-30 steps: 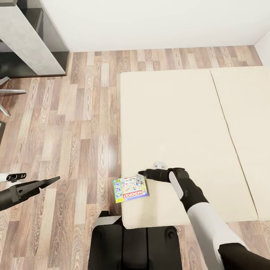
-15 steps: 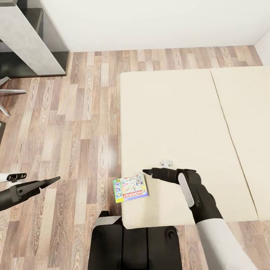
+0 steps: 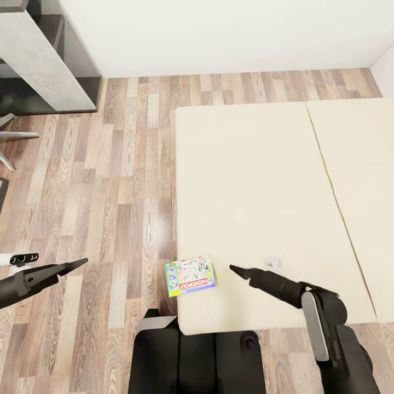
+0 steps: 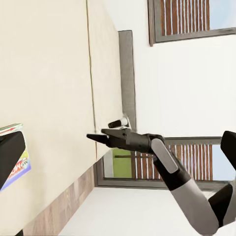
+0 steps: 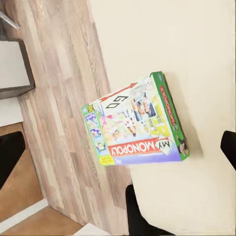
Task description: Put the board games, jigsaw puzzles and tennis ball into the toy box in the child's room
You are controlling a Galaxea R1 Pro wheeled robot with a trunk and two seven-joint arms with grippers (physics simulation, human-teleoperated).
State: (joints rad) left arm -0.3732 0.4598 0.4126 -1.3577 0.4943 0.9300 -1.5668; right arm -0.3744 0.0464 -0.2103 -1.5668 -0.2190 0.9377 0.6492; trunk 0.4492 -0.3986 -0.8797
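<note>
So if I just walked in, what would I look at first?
Probably the colourful board game, lying at the near corner of the big beige bed and poking out over the wood floor. Next, the right gripper, a dark pointed shape above the mattress just beside the game, not touching it.

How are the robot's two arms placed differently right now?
The right gripper reaches over the beige bed, close beside the board game; the left gripper hangs over the wood floor, farther from the game. The right gripper points toward the game, while the left points toward the bed from the other side. Both are dark, slim and pointed, and hold nothing; the game lies at the bed's edge, overhanging it.
</note>
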